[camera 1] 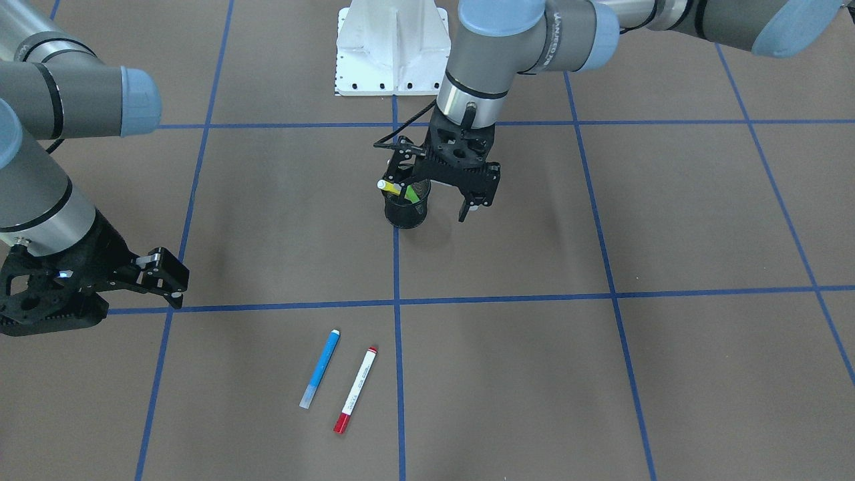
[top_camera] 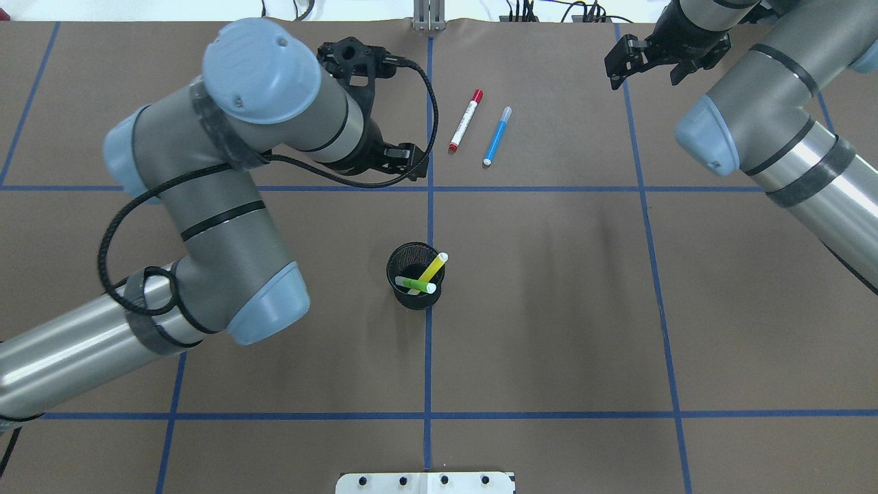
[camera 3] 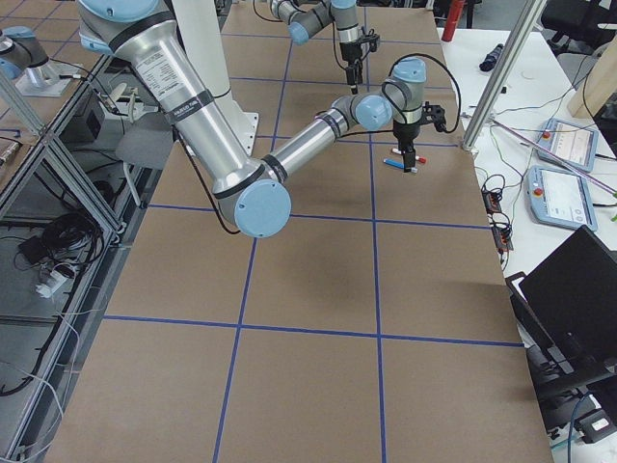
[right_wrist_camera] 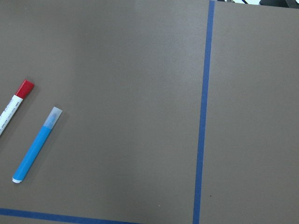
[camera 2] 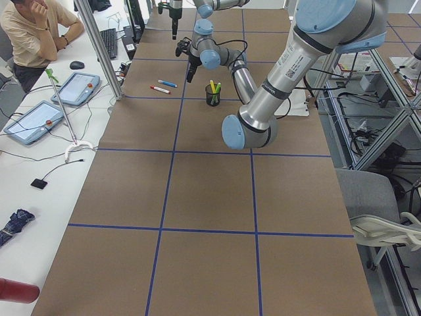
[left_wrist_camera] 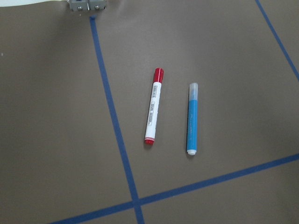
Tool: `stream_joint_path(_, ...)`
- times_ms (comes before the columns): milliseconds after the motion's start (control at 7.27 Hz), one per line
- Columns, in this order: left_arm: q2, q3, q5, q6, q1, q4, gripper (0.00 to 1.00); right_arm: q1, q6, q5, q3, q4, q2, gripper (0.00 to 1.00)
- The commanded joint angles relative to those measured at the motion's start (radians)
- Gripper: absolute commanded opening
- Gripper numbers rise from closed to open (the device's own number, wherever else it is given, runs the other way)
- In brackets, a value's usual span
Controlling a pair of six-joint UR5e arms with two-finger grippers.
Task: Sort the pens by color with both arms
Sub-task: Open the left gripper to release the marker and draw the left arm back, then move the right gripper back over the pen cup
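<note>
A blue pen (camera 1: 320, 369) and a white pen with red cap and end (camera 1: 356, 389) lie side by side on the brown table, apart from each other. Both also show in the left wrist view, blue pen (left_wrist_camera: 192, 119) and red pen (left_wrist_camera: 153, 106). The green pen (top_camera: 416, 284) and the yellow pen (top_camera: 433, 268) lean inside a black mesh cup (top_camera: 405, 257) at the table's middle. My left gripper (top_camera: 391, 103) hangs open and empty above the table, between the cup and the two loose pens. My right gripper (top_camera: 645, 68) is open and empty, off to the side of the blue pen (top_camera: 496, 136).
Blue tape lines (top_camera: 429, 206) divide the table into squares. The white pedestal base (camera 1: 391, 47) stands at the robot's edge. In the exterior left view a person (camera 2: 36, 33) sits at a side desk with tablets (camera 2: 79, 89). The left arm's elbow (top_camera: 254, 62) looms over the table's left half.
</note>
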Motion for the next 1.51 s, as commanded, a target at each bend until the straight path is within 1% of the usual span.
stream_joint_path(0,0.151,-0.151,-0.073,0.010,-0.010,0.020,0.99,-0.064,0.113,-0.007,0.069,0.002,0.006,1.00)
stream_joint_path(138,0.194,-0.188,-0.079,0.068,-0.025,0.021,0.99,-0.102,0.174,-0.017,0.105,0.002,0.010,1.00)
stream_joint_path(275,0.246,-0.216,-0.079,0.122,-0.030,0.020,0.99,-0.151,0.238,-0.068,0.122,0.038,0.013,0.99)
stream_joint_path(413,0.276,-0.225,-0.079,0.176,-0.042,0.018,0.99,-0.205,0.297,-0.108,0.129,0.075,0.013,0.99)
stream_joint_path(688,0.319,-0.231,-0.102,0.275,-0.074,0.018,0.99,-0.304,0.397,-0.170,0.155,0.077,0.041,0.95)
stream_joint_path(825,0.324,-0.231,-0.131,0.335,-0.103,0.018,0.99,-0.352,0.402,-0.190,0.183,0.077,0.039,0.93)
stream_joint_path(1101,0.338,-0.231,-0.135,0.340,-0.107,0.015,0.99,-0.397,0.396,-0.192,0.194,0.070,0.038,0.90)
stream_joint_path(1238,0.339,-0.231,-0.135,0.340,-0.107,0.012,0.99,-0.427,0.391,-0.192,0.191,0.068,0.038,0.85)
stream_joint_path(1376,0.338,-0.231,-0.135,0.339,-0.107,0.010,0.99,-0.447,0.386,-0.192,0.191,0.085,0.039,0.77)
